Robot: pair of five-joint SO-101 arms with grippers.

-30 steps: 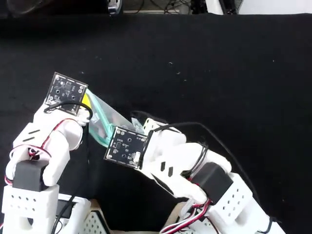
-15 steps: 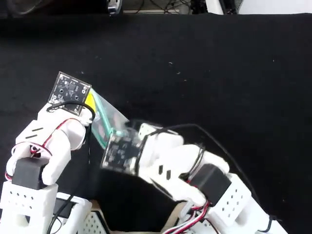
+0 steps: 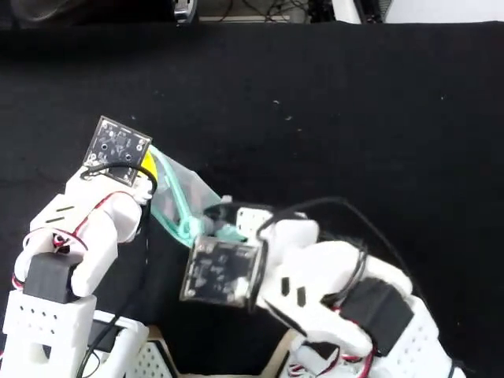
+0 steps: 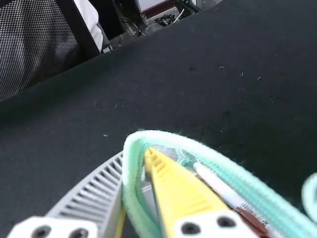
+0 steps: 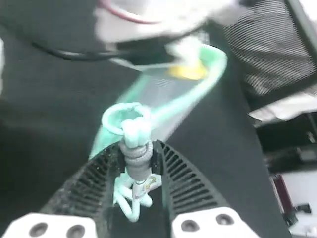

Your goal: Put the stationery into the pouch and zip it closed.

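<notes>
The right gripper point(image 5: 136, 151) is clamped tight on the pouch's teal zip cord point(image 5: 130, 130). In the last second its wrist has swung back toward the robot's base, dragging the cord with it. The pouch point(image 3: 179, 195) is stretched between the two arms over the black table point(image 3: 354, 118). Its far end is held open by the rim in the left gripper point(image 4: 134, 161), which has barely shifted (a steady anchor). A white pen point(image 4: 220, 187) already lies inside, so I'd judge this the zipping stroke, under way but not visibly finished.
</notes>
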